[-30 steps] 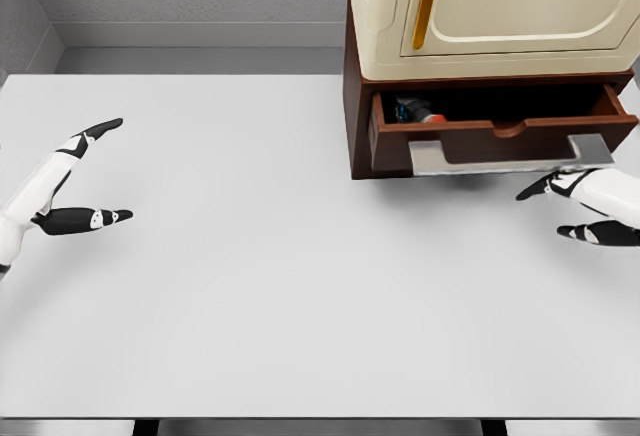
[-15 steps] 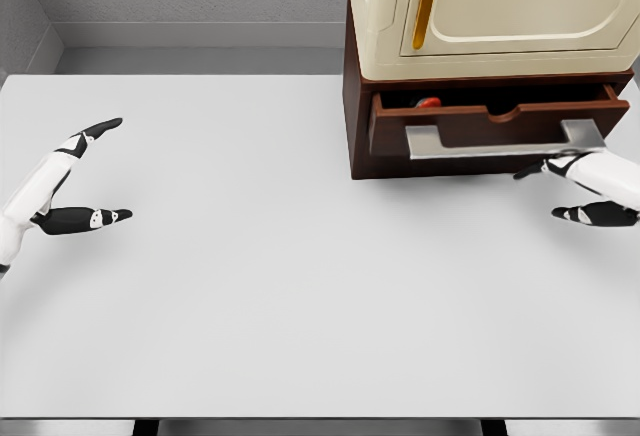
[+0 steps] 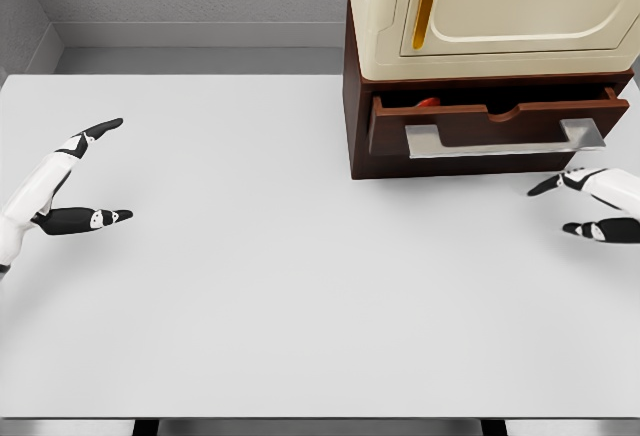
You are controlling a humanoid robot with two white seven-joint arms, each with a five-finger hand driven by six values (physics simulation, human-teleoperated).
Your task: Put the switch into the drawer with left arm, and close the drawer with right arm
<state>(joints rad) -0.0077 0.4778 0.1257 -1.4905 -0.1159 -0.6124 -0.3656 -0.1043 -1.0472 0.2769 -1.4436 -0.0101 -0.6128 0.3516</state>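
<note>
White tabletop fills most of the frame, matte and bare across its middle; at the upper right stands a cream cabinet with a gold door handle, seated on a dark brown wooden base that carries the drawer; the drawer shows a sliver of gap along its top edge, so I judge it not quite flush, and its grey metal handle runs across the front.

My left hand hovers at the middle left of the frame with thumb and fingers spread wide, holding nothing; my right hand sits at the right edge, just below the drawer front and apart from it, fingers loosely extended and empty too.

Smallest of all is the switch: only a red sliver shows in the gap at the drawer's upper left, so it lies inside; most of it is hidden. I judge it light, rigid plastic, a little slick, best pinched across its long edges if I ever had to lift it; the drawer, stiff wood on runners, should take a flat push on the front panel or handle.
</note>
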